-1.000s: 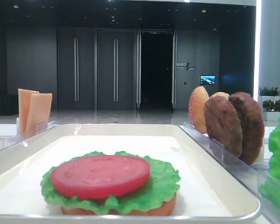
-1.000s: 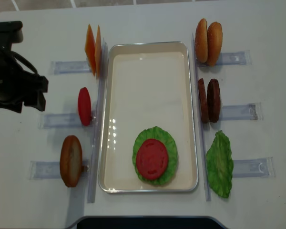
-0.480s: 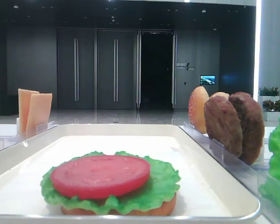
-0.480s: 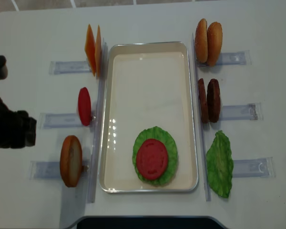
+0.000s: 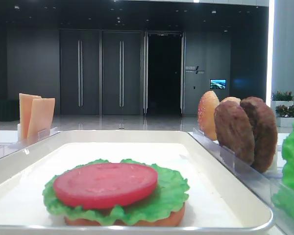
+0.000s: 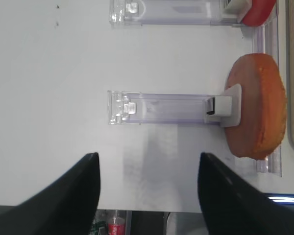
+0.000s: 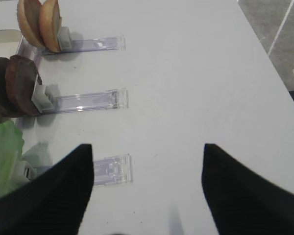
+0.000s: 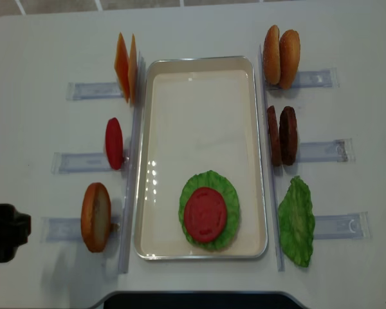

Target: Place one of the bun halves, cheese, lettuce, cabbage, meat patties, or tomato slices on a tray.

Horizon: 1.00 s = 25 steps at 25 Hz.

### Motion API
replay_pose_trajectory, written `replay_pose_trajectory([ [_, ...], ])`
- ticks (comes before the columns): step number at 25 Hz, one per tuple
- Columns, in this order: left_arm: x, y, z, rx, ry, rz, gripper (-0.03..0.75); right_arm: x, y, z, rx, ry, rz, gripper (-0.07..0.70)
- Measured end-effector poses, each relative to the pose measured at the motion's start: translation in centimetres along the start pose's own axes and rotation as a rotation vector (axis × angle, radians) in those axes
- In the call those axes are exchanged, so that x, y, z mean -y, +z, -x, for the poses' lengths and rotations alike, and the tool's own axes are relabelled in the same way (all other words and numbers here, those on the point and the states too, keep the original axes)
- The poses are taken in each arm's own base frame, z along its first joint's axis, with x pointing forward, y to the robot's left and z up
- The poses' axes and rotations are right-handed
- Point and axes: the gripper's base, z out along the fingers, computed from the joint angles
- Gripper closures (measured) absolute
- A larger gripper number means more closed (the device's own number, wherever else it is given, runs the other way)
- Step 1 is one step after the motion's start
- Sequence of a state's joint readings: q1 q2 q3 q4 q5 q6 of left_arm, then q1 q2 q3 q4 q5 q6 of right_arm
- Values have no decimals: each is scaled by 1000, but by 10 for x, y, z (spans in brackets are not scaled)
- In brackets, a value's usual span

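Note:
The white tray (image 8: 143, 161) lies mid-table. At its near end a tomato slice (image 8: 206, 214) rests on lettuce (image 8: 229, 222) over a bun half (image 5: 125, 221). Left of the tray stand cheese (image 8: 125, 66), another tomato slice (image 8: 114, 143) and a bun half (image 8: 95, 217). On the right are bun halves (image 8: 281, 56), meat patties (image 8: 282, 135) and a lettuce leaf (image 8: 297, 221). My left gripper (image 6: 147, 169) is open and empty over bare table, left of the near bun half (image 6: 257, 105). My right gripper (image 7: 147, 149) is open and empty, right of the patties (image 7: 14, 85).
Clear plastic racks (image 8: 93, 90) hold the upright pieces on both sides, their empty ends (image 6: 161, 107) (image 7: 112, 170) pointing outwards. The left arm (image 8: 3, 235) shows at the left edge. The table's near edge (image 6: 137, 211) runs just under the left fingers.
The left arm has slid along the table's left side toward the near edge, from beside the tomato rack to beside the bun rack. Its jaws stay open. Nothing on the tray moved.

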<state>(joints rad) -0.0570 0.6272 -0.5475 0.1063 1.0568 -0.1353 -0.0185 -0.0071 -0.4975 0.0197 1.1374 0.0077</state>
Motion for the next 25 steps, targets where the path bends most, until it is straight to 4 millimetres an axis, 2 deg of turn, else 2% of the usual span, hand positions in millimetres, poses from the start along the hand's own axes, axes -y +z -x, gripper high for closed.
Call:
replay_pose_trajectory([
  [8,-6,-19,-32,181,-11,2,244,0,0,0,0,0,0,153],
  [18,-11,-44,-60,414,-36,-17,244,0,0,0,0,0,0,160],
  [25,-12,-52,-74,510,-46,-24,244,0,0,0,0,0,0,160],
])
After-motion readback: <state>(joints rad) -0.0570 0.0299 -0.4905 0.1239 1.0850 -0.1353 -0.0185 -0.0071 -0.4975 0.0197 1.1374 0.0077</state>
